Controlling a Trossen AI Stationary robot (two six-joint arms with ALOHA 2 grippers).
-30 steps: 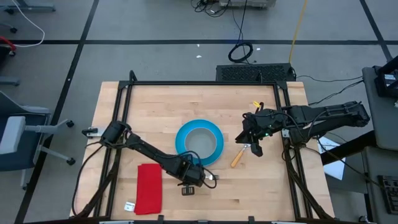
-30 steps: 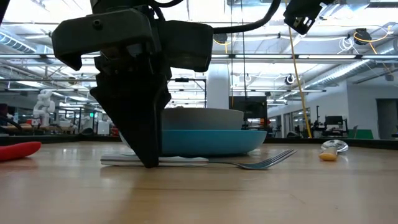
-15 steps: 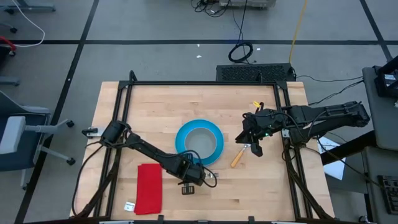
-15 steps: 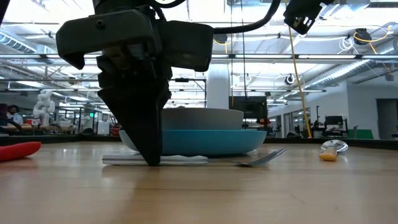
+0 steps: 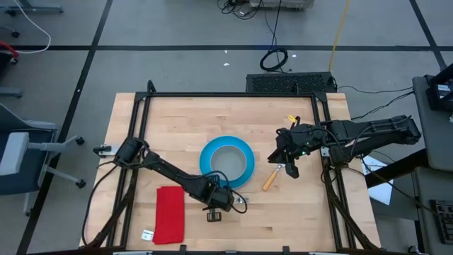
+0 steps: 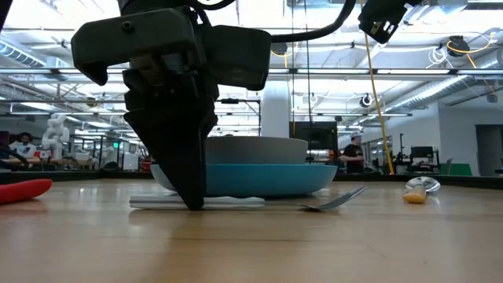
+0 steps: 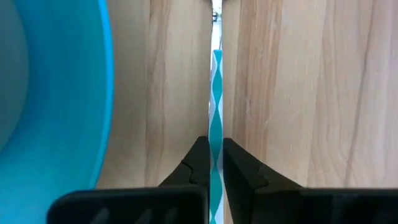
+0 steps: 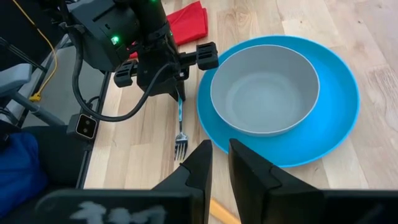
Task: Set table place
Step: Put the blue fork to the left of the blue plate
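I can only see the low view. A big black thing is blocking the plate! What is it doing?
Observer: That's the left gripper. The left wrist view shows it shut on the fork, pinching the handle, right beside the blue plate.
Operator: Is there food in the bowl? I only see its side.
Observer: No. From above, the grey bowl is empty.
Operator: Where's the other arm?
Observer: The high view shows the right gripper hanging over the metal end of the orange-handled spoon, which lies on the table right of the plate.
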